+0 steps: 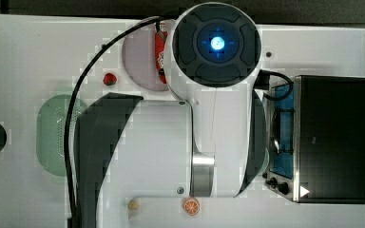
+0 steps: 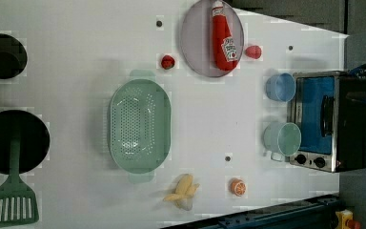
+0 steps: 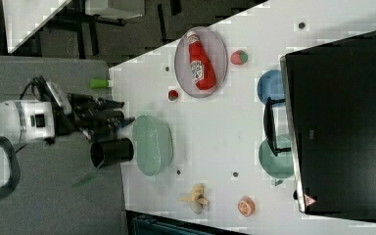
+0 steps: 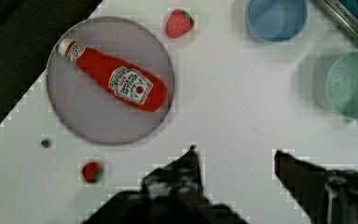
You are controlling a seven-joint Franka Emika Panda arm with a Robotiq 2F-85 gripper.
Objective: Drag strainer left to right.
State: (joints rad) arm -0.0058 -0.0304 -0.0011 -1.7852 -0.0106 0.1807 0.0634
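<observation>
The strainer [image 2: 139,126] is a pale mint-green oblong colander with rows of tiny holes. It lies on the white table left of centre in the left view. In the top view, the strainer [image 1: 52,135] peeks out at the left from under the arm. In the right view my gripper [image 3: 123,112] hangs just beyond the left end of the strainer [image 3: 152,144], apart from it. In the wrist view my gripper [image 4: 235,156] is open, its dark fingers [image 4: 191,163] spread over bare white table with nothing between them.
A grey plate [image 2: 198,43] holds a ketchup bottle [image 2: 223,38], with strawberries [image 2: 167,61] beside it. A blue cup [image 2: 280,87], a green mug [image 2: 282,138] and a toaster oven [image 2: 329,121] stand at the left view's right. A banana [image 2: 183,191] and an orange slice [image 2: 238,187] lie below. Black pans [image 2: 14,140] and a spatula [image 2: 12,200] are at the left view's left.
</observation>
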